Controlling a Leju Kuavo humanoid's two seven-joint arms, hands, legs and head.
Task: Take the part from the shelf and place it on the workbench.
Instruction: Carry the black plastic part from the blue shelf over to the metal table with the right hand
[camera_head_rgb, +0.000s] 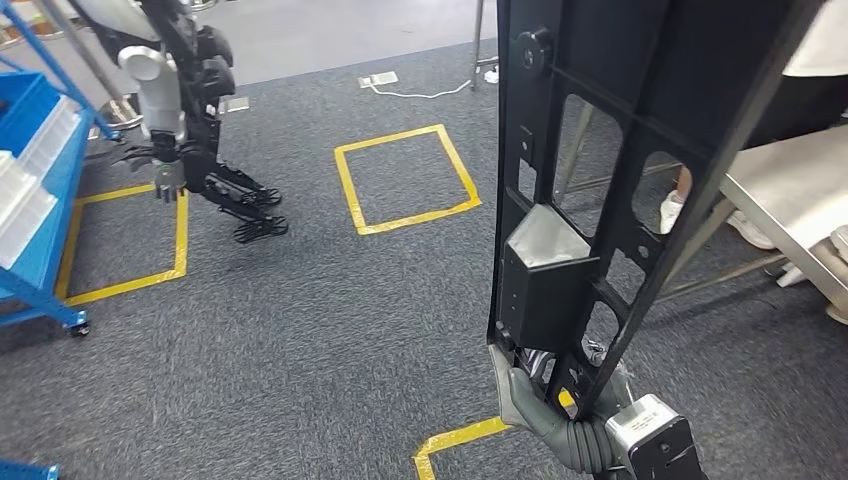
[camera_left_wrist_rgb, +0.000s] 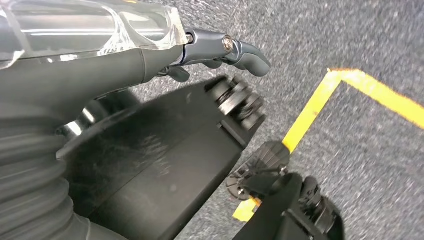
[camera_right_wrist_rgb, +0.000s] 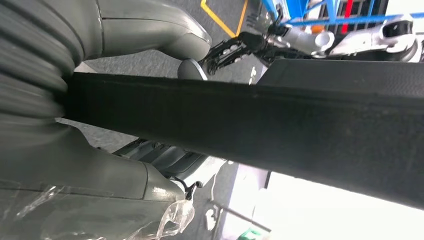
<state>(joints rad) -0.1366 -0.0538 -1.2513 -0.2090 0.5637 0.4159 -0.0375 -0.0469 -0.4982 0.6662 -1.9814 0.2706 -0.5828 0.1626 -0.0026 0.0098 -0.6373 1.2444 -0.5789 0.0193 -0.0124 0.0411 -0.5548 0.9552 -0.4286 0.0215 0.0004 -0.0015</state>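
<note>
While grey carpet floor (camera_head_rgb: 300, 330) with yellow tape squares (camera_head_rgb: 405, 180) spreads below, a blue shelf (camera_head_rgb: 40, 190) stands left and a steel table (camera_head_rgb: 790, 200) right. Long black slotted part (camera_head_rgb: 600, 190) stands upright, gripped at its base by right hand (camera_head_rgb: 545, 405). Left hand (camera_head_rgb: 215, 190) hangs, fingers apart, holding nothing.

Grey ribbed wrist cover behind the right hand (camera_head_rgb: 530, 395), thick grey thumb, darker fingers (camera_right_wrist_rgb: 165, 157). Clear plastic film taped over the left hand (camera_left_wrist_rgb: 150, 60); round screw at a finger hinge.
</note>
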